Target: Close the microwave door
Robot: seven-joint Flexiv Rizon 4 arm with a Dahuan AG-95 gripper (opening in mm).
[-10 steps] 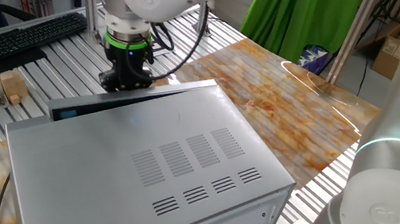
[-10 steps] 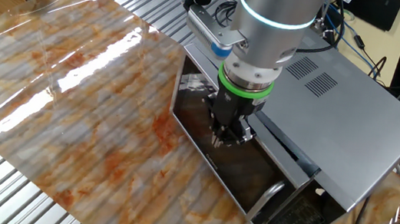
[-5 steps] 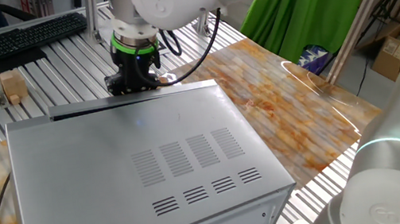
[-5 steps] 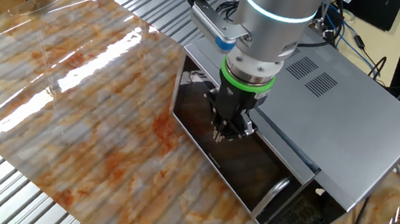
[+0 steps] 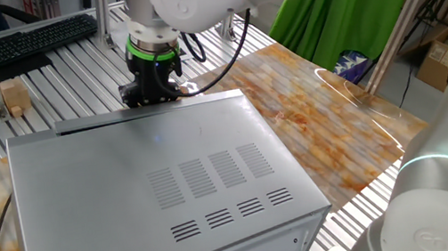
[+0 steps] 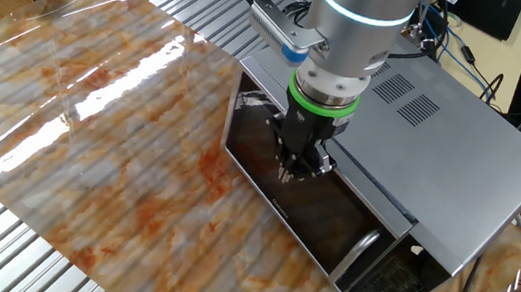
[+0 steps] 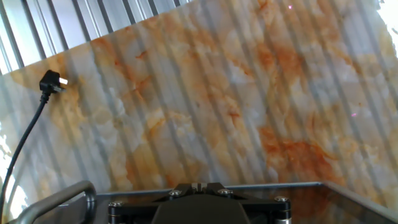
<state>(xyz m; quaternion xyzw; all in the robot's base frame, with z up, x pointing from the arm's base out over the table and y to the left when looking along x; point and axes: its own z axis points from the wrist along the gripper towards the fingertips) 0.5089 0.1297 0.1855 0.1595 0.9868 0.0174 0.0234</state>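
Fixed and hand views of a single arm at the microwave, a large light-grey box with rows of vent slits on its top, standing on a marbled orange-and-white mat laid over a ribbed metal table.

In one fixed view, only the thin top edge of the microwave door shows, as a light-grey strip along the far rim of the casing; the door's face is hidden behind the box. The gripper appears just beyond that edge, its fingertips cut off by the casing.

In the other fixed view, the microwave door presents its dark, glossy face, which lies close against the front of the casing. A curved silver handle sits near the door's lower right end, beside a dark control panel. The gripper points straight down in front of the door face, below a green ring on the wrist. Its fingers look drawn close together with nothing between them, but whether they touch the glass cannot be told.

In the hand view, the fingertips just show at the bottom centre; the dark base of the hand is visible along the bottom edge, with the handle partly cut off at lower left. A black power plug and its cable lie on the mat.
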